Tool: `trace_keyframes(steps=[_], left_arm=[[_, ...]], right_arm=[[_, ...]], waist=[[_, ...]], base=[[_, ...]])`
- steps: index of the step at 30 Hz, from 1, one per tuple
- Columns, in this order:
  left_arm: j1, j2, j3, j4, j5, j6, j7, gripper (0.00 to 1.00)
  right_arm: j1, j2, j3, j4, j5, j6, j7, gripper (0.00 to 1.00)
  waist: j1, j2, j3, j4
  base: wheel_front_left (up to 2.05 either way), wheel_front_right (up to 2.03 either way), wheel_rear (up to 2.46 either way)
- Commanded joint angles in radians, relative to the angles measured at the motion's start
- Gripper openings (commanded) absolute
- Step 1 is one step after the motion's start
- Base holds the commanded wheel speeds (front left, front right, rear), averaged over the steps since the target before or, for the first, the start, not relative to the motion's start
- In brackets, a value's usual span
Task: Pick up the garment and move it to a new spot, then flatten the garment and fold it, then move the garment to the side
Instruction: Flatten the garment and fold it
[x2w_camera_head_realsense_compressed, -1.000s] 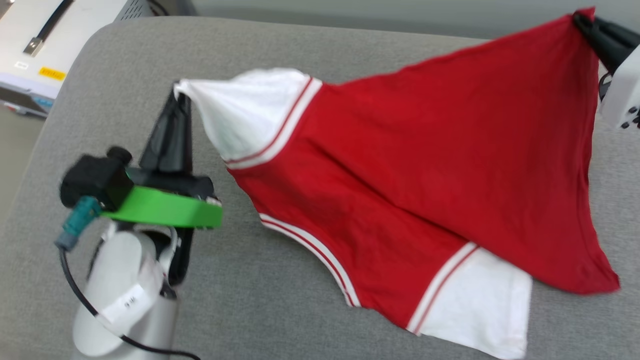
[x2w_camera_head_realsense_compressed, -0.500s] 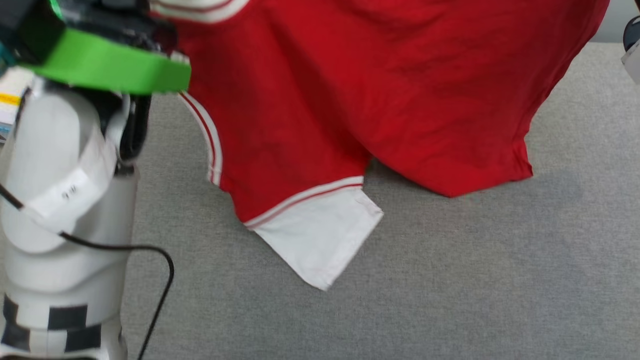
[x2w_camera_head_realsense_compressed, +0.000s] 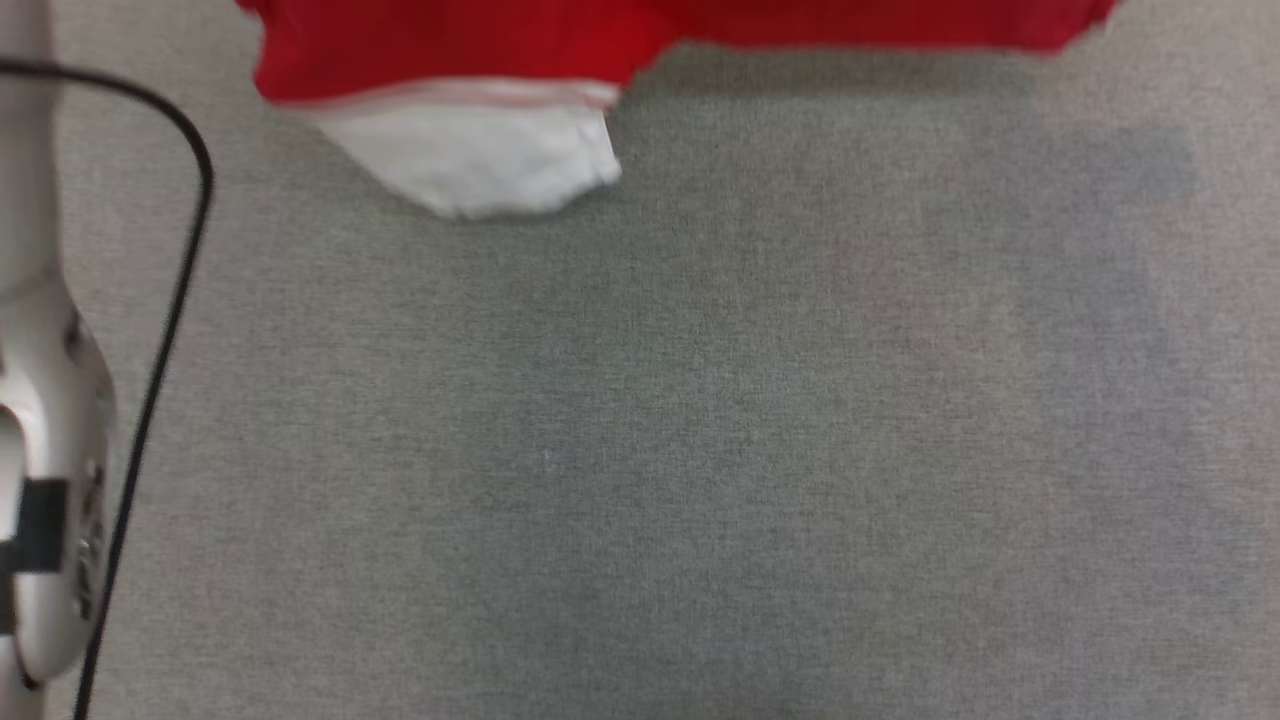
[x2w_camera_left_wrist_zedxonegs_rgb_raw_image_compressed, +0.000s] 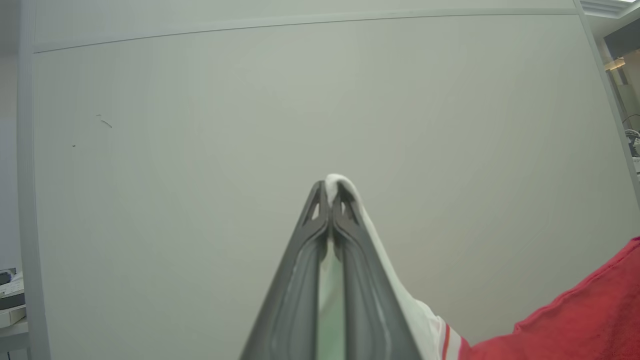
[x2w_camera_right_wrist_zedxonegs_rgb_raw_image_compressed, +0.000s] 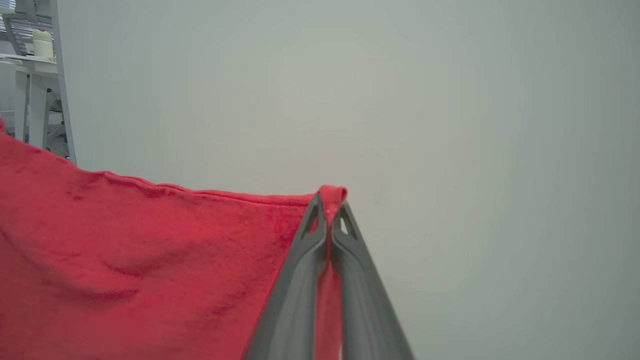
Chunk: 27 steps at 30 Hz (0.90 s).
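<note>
**Hoisted by two corners, strung between the grippers**

Clamped tight in the left gripper (x2w_camera_left_wrist_zedxonegs_rgb_raw_image_compressed: 330, 187): the tip of a white sleeve (x2w_camera_left_wrist_zedxonegs_rgb_raw_image_compressed: 385, 255), with striped trim (x2w_camera_left_wrist_zedxonegs_rgb_raw_image_compressed: 446, 342) and red cloth falling away to the lower right of that wrist view. Clamped just as tight in the right gripper (x2w_camera_right_wrist_zedxonegs_rgb_raw_image_compressed: 330, 200): a red hem corner of the garment (x2w_camera_right_wrist_zedxonegs_rgb_raw_image_compressed: 125, 260), top edge running off fairly taut to that view's left. Pale wall (x2w_camera_left_wrist_zedxonegs_rgb_raw_image_compressed: 200, 125) behind both pairs of fingers, so probably raised well off the surface. From the head camera: lower red edge and the other white sleeve (x2w_camera_head_realsense_compressed: 480, 160) hanging at the top of the frame over the grey tabletop (x2w_camera_head_realsense_compressed: 700, 450), contact hard to judge through the blur. Long axis stretched from gripper to gripper, the right one nearer the table than the left. Lowering to an even height on both sides probably the key to a flat landing.
</note>
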Motion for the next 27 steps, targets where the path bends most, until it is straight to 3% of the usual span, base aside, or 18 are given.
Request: trace_keyframes(steps=[1, 6, 12, 21, 27], left_arm=[[-0.061, 0.001, -0.005, 0.022, 0.001, -0.003, -0.003, 0.0], [-0.244, 0.003, -0.026, 0.095, 0.021, -0.003, 0.0, 0.0], [-0.334, -0.009, -0.026, 0.137, 0.019, 0.005, -0.009, 0.0], [-0.287, -0.008, -0.047, 0.2, 0.002, 0.004, -0.027, 0.0], [-0.113, 0.014, -0.063, 0.243, -0.035, 0.0, -0.097, 0.0]], right_arm=[[-0.065, 0.008, -0.004, 0.033, -0.022, -0.001, -0.014, 0.0], [-0.29, 0.04, 0.007, 0.193, -0.094, -0.001, -0.085, 0.0], [-0.428, 0.082, 0.007, 0.338, -0.122, -0.001, -0.182, 0.0], [-0.397, 0.119, 0.09, 0.476, -0.084, -0.001, -0.256, 0.0], [-0.259, 0.158, 0.164, 0.557, -0.013, -0.001, -0.349, 0.0]], waist=[[-0.0001, 0.0, 0.087, -0.028], [-0.0001, 0.0, 0.139, -0.039], [-0.0001, 0.0, 0.165, -0.04], [-0.0001, 0.0, 0.215, -0.031], [-0.0001, 0.0, 0.208, -0.03]], base=[[0.0, 0.0, 0.0], [0.0, 0.0, 0.0], [0.0, 0.0, 0.0], [0.0, 0.0, 0.0], [0.0, 0.0, 0.0]])
